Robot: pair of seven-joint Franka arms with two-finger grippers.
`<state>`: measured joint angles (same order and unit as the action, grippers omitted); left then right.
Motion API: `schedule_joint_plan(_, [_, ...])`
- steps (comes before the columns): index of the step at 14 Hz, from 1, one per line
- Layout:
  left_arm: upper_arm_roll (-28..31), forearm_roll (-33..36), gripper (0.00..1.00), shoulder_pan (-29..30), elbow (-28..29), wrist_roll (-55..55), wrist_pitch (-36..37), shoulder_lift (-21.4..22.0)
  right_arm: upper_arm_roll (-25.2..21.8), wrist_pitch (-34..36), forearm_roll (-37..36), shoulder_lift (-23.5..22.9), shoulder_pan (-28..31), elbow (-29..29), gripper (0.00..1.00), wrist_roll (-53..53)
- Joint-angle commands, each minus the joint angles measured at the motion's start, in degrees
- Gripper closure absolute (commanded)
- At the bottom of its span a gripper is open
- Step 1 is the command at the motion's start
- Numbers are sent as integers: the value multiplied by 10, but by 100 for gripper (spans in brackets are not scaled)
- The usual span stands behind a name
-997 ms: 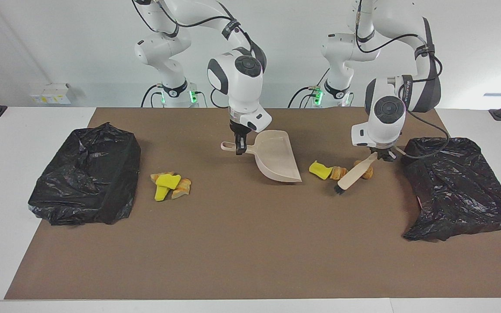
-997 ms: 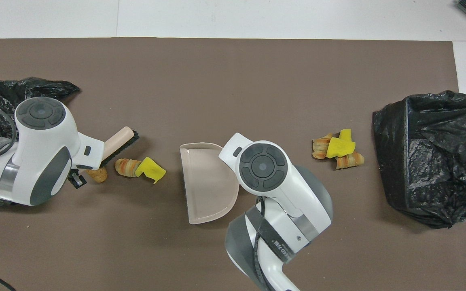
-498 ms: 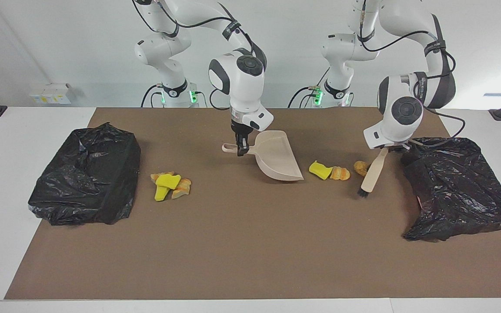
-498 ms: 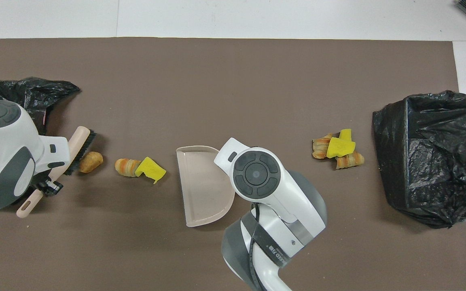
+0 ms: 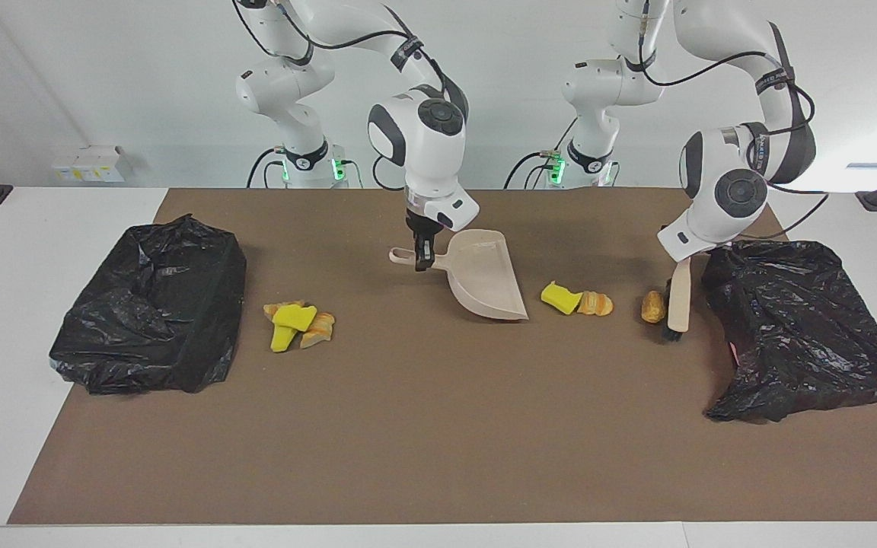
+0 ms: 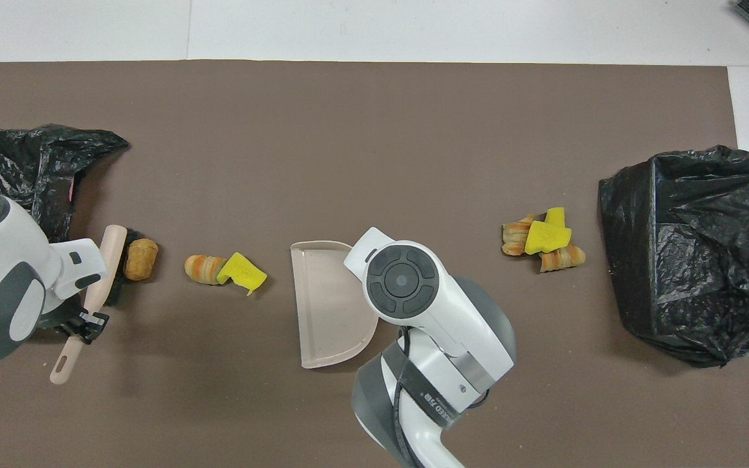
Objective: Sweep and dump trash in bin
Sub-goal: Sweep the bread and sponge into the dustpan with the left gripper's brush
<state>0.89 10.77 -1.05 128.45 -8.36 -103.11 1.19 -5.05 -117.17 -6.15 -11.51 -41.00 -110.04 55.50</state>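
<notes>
My right gripper (image 5: 422, 259) is shut on the handle of the beige dustpan (image 5: 488, 281) (image 6: 326, 305), whose mouth rests on the mat mid-table. My left gripper (image 5: 686, 260) (image 6: 83, 321) is shut on the wooden brush (image 5: 678, 297) (image 6: 105, 263). The brush's bristles touch the mat beside a brown lump of trash (image 5: 652, 307) (image 6: 140, 259). A yellow chunk (image 5: 560, 298) (image 6: 242, 273) and a bread-like piece (image 5: 597, 304) (image 6: 202, 268) lie between that lump and the dustpan. A second trash pile (image 5: 298, 323) (image 6: 543, 244) lies toward the right arm's end, next to the black-bagged bin (image 5: 153, 304) (image 6: 693, 253).
A second crumpled black bag (image 5: 796, 327) (image 6: 23, 162) sits at the left arm's end, right beside the brush. The brown mat (image 5: 438, 441) covers the table, white tabletop showing around its edges.
My left gripper swung the brush toward the left arm's end, and it now stands more upright between the brown lump and the bag. The lump shifted slightly. The dustpan barely moved.
</notes>
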Motion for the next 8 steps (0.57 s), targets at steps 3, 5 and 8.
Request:
schedule_joint_plan(3, [-6, -66, 100, -58, 33, 99, -37, 29, 1, -9, -11, 2, 0, -4, 100, -7])
schedule_joint_plan(5, [-5, -94, 100, -103, 43, 133, -37, 36, 1, -9, -11, 2, 0, -4, 100, -7])
schedule_joint_plan(8, [-5, -130, 100, -184, 64, 196, -59, 30, 1, -9, -11, 2, 0, -4, 100, -7])
